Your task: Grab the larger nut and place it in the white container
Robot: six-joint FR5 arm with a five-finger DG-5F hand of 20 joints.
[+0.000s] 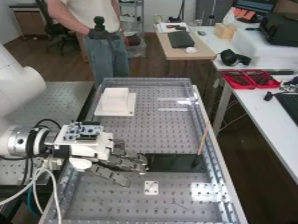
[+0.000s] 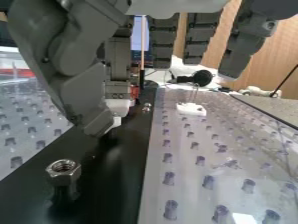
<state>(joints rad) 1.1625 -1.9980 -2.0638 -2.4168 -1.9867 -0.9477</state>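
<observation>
Hand (image 1: 120,159) is over the black flat strip (image 1: 171,163), at its arm-side end. Thumb and index finger curled nearly together, nothing in them. I'll use the strip as reference for the rest.

Larger nut, silver metal hex (image 2: 63,169): on the strip, bore up, just below the nearest fingertip. Apart from it, no contact.

Smaller silver metal nut (image 2: 147,107): also on the strip, toward the end away from the arm, well short of the foot of a thin upright orange-brown rod (image 1: 203,142). Rod's on a dark base.

Small white square plate (image 1: 151,188): on the perforated clear-topped bench (image 1: 179,205), off the strip's long side nearer the high camera.

White box-shaped container (image 1: 116,96): past the strip's other long side, well apart, sitting on a flat white base (image 1: 127,111). Can't tell what's inside.

Red trays (image 1: 238,79): on a white side table (image 1: 266,104), well beyond the strip's rod end.
</observation>
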